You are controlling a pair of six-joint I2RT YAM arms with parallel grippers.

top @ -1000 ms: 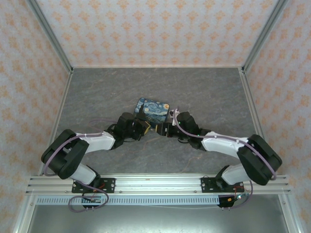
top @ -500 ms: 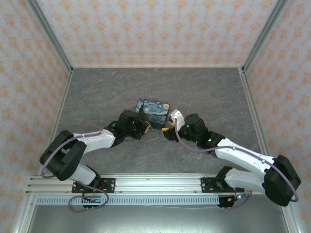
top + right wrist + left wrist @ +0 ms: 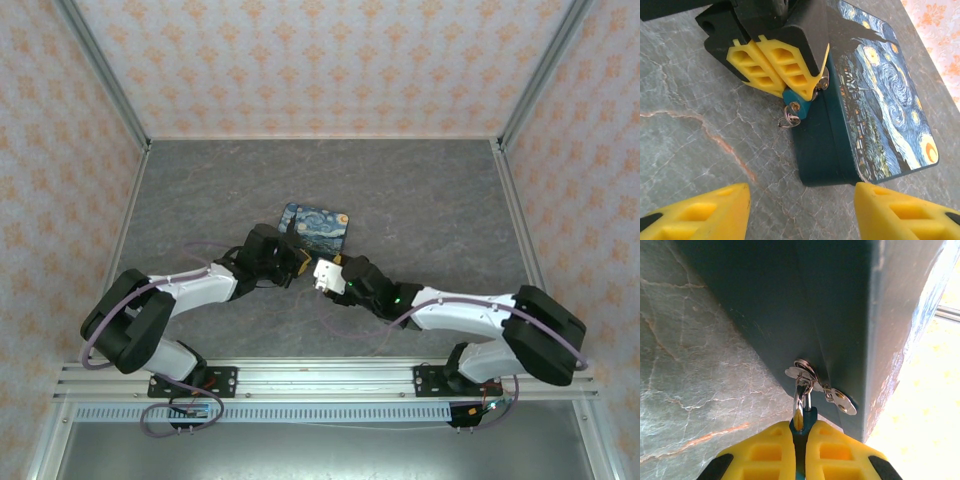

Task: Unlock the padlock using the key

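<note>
A grey marbled table (image 3: 200,190) lies under both arms. On it, just beyond the left tool (image 3: 297,266), rests a flat rectangular box (image 3: 320,222) with a blue-and-yellow swirly painting print on its lid and dark teal sides. The left tool's yellow fingers (image 3: 770,450) are pressed narrow at the box's side wall. Between them they clamp a tiny teal-green padlock (image 3: 792,99), whose silver shackle passes through the silver metal hasp plates (image 3: 840,400) on that wall. The right tool (image 3: 802,212) hangs just in front of the left tool, facing it. Its yellow fingers are spread wide with only bare table between them, well short of the padlock. A very small pale metal key on a thin wire ring (image 3: 789,121) dangles at the padlock's underside, below the left tool's fingertips. How deep it sits in the lock cannot be told.
</note>
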